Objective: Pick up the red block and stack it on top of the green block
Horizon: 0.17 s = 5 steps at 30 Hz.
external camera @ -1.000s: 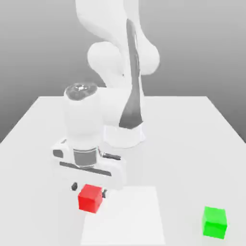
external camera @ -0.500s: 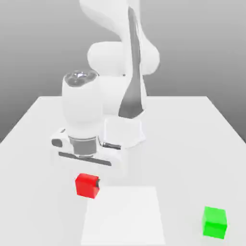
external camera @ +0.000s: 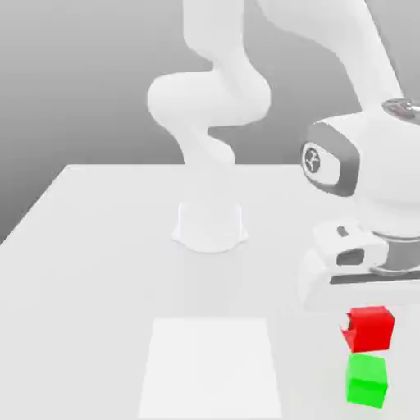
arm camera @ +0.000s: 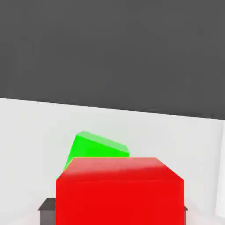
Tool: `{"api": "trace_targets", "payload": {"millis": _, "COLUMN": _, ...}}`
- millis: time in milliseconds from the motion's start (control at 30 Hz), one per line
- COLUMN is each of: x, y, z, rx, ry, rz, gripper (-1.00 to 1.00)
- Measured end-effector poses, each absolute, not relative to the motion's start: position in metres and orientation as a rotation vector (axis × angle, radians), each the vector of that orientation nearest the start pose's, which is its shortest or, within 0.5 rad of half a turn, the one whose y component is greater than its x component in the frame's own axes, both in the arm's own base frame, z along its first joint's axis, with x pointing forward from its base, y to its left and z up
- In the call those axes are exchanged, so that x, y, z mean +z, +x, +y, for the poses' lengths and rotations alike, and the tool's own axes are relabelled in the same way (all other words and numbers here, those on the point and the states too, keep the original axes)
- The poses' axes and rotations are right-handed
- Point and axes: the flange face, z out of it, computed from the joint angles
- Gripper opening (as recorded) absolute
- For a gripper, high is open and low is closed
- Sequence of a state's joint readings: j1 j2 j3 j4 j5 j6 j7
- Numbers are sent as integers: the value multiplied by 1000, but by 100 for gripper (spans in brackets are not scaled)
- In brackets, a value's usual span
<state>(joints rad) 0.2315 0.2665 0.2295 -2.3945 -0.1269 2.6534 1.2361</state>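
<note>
Gripper point(external camera: 366, 321) sits at about 4 o'clock in the exterior view, hanging below the white arm point(external camera: 215, 90), its fingers pinching the red block point(external camera: 371, 327). The red block is off the table point(external camera: 107, 246) and directly above the green block point(external camera: 366, 380) — whether the two faces touch or a thin gap remains cannot be told from the exterior view. The green block rests on the table at roughly 5 o'clock, near the exterior view's right edge. In the hand view the red block point(arm camera: 119, 191) fills the near field, with a dark finger pad point(arm camera: 46, 205) showing at its side; the green block point(arm camera: 94, 147) shows past its upper edge, so the pair is not seen square-on. A paler square patch point(external camera: 212, 365) lies on the table at 6 o'clock — well apart from both blocks. The arm base point(external camera: 210, 225) stands near centre.
</note>
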Motion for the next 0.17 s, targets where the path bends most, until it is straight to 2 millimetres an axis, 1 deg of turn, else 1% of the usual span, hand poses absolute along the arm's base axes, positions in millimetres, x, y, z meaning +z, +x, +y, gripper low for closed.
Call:
{"api": "trace_targets", "payload": {"millis": 33, "x": 196, "y": 445, "z": 230, "rx": -2, "ry": -2966, "rz": 1031, "gripper": -100}}
{"api": "trace_targets", "payload": {"millis": 67, "x": 187, "y": 445, "z": 231, "rx": -1, "ry": -2967, "rz": 1029, "gripper": 100}}
{"api": "trace_targets", "payload": {"millis": 167, "x": 187, "y": 445, "z": 231, "rx": -1, "ry": -2967, "rz": 1029, "gripper": 100}}
